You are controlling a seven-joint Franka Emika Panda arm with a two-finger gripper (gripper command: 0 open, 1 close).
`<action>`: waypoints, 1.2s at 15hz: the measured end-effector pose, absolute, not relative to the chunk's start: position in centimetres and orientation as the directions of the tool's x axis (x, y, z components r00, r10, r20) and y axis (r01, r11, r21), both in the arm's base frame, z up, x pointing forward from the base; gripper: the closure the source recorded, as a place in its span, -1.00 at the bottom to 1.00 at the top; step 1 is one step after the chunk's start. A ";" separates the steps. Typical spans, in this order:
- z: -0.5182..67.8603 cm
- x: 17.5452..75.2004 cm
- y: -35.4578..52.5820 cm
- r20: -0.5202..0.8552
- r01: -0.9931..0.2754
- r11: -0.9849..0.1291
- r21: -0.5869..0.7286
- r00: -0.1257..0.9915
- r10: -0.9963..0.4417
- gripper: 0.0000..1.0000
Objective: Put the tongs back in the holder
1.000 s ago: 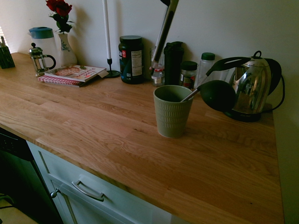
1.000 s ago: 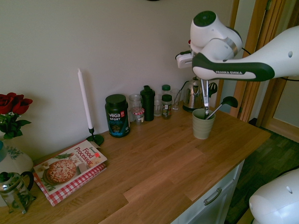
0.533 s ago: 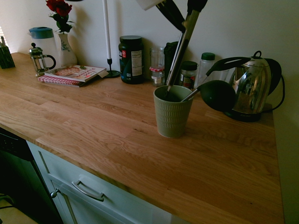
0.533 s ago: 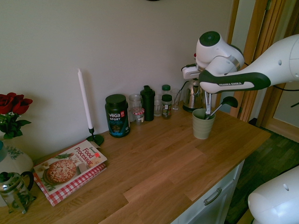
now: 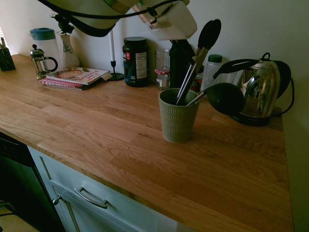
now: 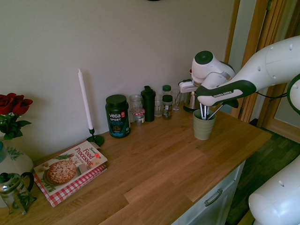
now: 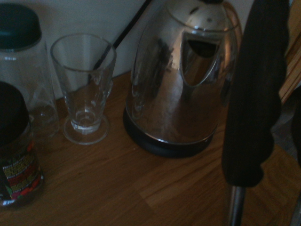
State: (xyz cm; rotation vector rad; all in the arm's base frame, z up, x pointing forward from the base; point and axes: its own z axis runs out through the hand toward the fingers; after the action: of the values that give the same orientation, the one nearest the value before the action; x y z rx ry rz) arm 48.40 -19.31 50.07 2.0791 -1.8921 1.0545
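Wooden kitchen countertop is running along a pale wall, above light cabinet drawers, with the sage-green ribbed holder standing near its middle in the first exterior view. Inside the cup, the tongs are leaning toward the right and far side, their silvery arms going down into the holder and one black spoon-shaped tip sticking up well above the rim. Beside them a black ladle is resting in the same cup, its round bowl hanging out over the right side, just in front of the shiny steel kettle.

Coming in from the upper left of that view, the white Franka arm is lowering its gripper just above the cup; the fingers are closed together, clamped on the tongs, though the exact contact is dim. In the second exterior view the gripper is sitting right over the holder, with the tongs' arms dipping inside.

Along the wall are standing a dark protein tub, a black shaker bottle, small spice jars, a clear glass and a white candle in a dark holder. Far to the left, a cookbook is lying on a checked cloth, near a French press and a vase of red roses.
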 end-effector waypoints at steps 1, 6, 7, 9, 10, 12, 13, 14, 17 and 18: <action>49.4 48.3 -19.3 0.567 -0.919 -0.200 -0.339 -0.030 -0.823 -1.00; 48.4 47.1 -19.0 0.554 -0.916 -0.203 -0.345 -0.025 -0.832 -1.00; 48.4 46.9 -19.0 0.553 -0.915 -0.203 -0.348 -0.025 -0.833 -1.00; 48.7 46.4 -18.7 0.548 -0.913 -0.199 -0.356 -0.032 -0.836 -1.00; 49.5 46.2 -18.4 0.544 -0.910 -0.195 -0.367 -0.040 -0.838 -1.00; 53.0 45.2 -17.1 0.535 -0.901 -0.204 -0.384 -0.036 -0.844 -1.00; 55.2 44.5 -15.8 0.516 -0.891 -0.228 -0.393 -0.008 -0.856 -1.00; 57.0 43.7 -14.2 0.481 -0.877 -0.264 -0.401 0.044 -0.876 -1.00; 56.5 43.4 -9.4 0.358 -0.850 -0.350 -0.395 0.208 -0.910 -1.00; 54.5 43.7 -7.7 0.316 -0.847 -0.378 -0.374 0.267 -0.910 -1.00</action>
State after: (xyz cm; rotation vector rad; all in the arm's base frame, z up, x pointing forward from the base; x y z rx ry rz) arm 43.68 -7.74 54.49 2.6001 -1.8157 0.8020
